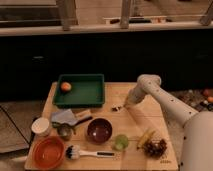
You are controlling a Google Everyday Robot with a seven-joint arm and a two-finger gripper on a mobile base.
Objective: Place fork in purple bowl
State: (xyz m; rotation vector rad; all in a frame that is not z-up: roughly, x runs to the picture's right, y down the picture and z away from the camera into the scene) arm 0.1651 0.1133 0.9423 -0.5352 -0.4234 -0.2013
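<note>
The fork is a small thin utensil lying on the wooden table, right of the green tray. My gripper is low over the table, right beside the fork's right end; I cannot tell whether it touches it. The white arm reaches in from the right. The purple bowl stands upright and empty toward the table's front, below and left of the fork, apart from the gripper.
A green tray holds an orange. At the front left are an orange bowl, a white cup, a metallic cup, a dark-handled utensil and a white-handled brush. A green fruit, a banana and grapes lie at the front right.
</note>
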